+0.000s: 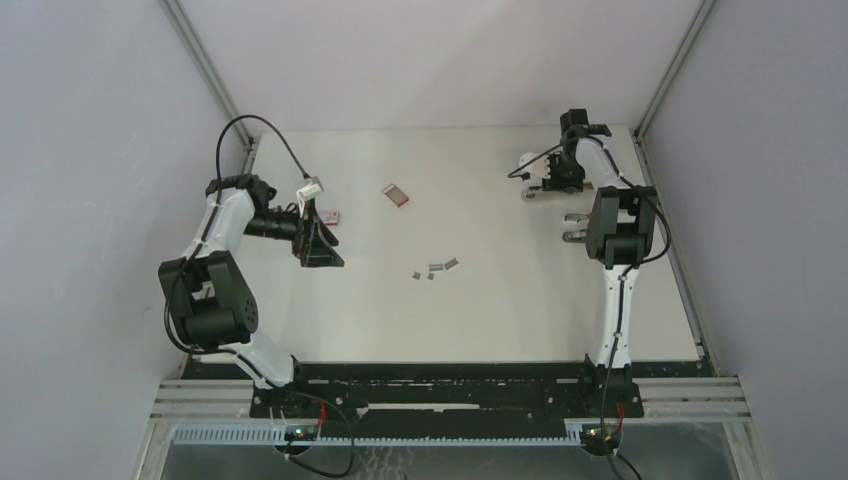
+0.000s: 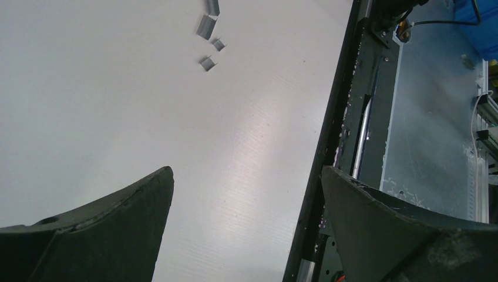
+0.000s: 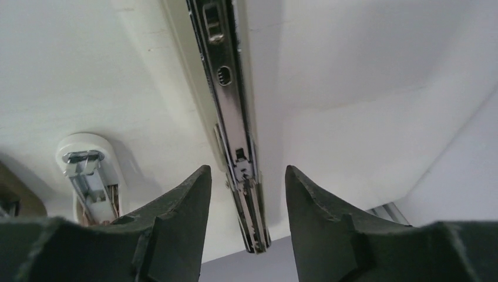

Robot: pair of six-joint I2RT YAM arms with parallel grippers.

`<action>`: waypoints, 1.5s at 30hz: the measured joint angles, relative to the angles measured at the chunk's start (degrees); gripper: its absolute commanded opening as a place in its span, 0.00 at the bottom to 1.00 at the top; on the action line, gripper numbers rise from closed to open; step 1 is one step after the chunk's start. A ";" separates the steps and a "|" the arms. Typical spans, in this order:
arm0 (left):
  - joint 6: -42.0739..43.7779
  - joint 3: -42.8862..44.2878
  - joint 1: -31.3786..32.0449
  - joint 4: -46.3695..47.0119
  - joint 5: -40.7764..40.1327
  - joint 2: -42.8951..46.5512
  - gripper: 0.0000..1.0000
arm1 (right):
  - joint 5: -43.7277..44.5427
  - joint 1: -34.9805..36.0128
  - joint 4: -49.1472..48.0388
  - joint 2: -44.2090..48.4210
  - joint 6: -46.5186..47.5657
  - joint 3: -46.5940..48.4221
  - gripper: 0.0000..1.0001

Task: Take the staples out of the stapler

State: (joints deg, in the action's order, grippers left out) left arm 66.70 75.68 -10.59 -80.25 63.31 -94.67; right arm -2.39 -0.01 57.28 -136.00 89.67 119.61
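Note:
The white stapler (image 1: 527, 159) lies opened at the far right of the table. In the right wrist view its metal magazine rail (image 3: 226, 88) runs down between my fingers, and its white rounded end (image 3: 88, 167) lies to the left. My right gripper (image 3: 246, 170) is open, one finger on each side of the rail, with a gap on both sides; it also shows in the top view (image 1: 545, 185). Several tiny grey staples (image 1: 436, 268) lie loose mid-table and show in the left wrist view (image 2: 208, 32). My left gripper (image 2: 246, 170) is open and empty above the table, left of the staples (image 1: 322, 250).
Two small flat red-and-white boxes lie on the table, one (image 1: 397, 194) at centre back and one (image 1: 331, 214) beside my left gripper. Grey walls enclose the table on three sides. A black rail (image 2: 329, 147) marks the table's near edge.

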 measured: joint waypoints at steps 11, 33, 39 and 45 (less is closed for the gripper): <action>-1.11 0.00 -0.42 1.18 -0.04 4.39 1.00 | -6.58 4.39 -1.11 15.76 -14.78 -1.51 0.90; -45.24 -6.58 -0.48 48.59 -28.48 18.47 1.00 | -4.76 20.24 -21.88 45.77 -59.01 -37.51 1.00; -51.71 -6.56 0.20 59.28 -40.63 18.18 1.00 | -5.60 16.96 -29.20 51.10 -70.36 -43.74 1.00; -57.00 -6.56 1.20 69.90 -55.58 17.99 1.00 | -8.11 11.91 -32.48 51.28 -82.16 -44.94 1.00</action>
State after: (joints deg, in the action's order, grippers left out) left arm 9.69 69.12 -9.39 -10.35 7.73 -76.69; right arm -10.50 11.90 24.80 -84.73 7.51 74.67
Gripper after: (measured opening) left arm 0.996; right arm 0.997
